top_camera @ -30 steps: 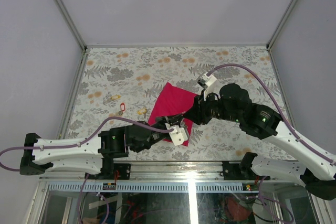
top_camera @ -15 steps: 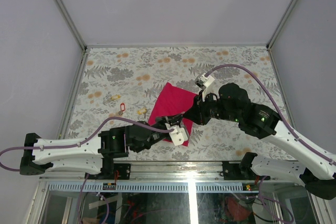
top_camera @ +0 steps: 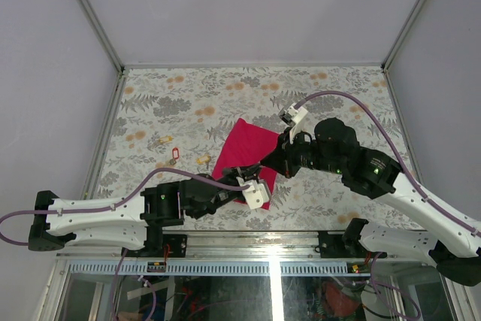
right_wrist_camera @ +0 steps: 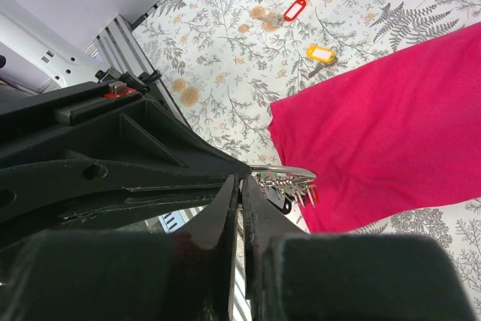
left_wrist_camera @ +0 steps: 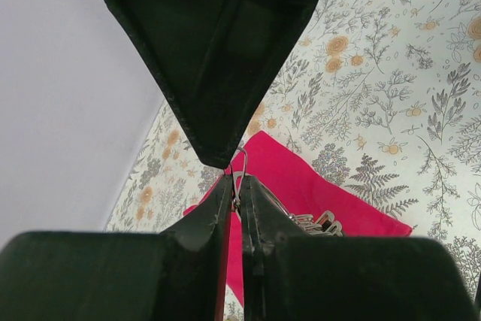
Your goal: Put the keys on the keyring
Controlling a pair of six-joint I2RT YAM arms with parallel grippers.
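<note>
Both the left fingers and the right fingers are closed, pinching the keyring above the magenta cloth; loose keys lie on the table, well apart to the left.

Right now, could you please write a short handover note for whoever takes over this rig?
Left gripper: shut on the keyring, which is held over the magenta cloth.
Right gripper: shut, its tips at the same ring, apparently pinching it.
Loose keys: three tagged ones lie on the table, left of the cloth.
Done: both grippers hold the ring.
Left: thread each loose key on.
</note>
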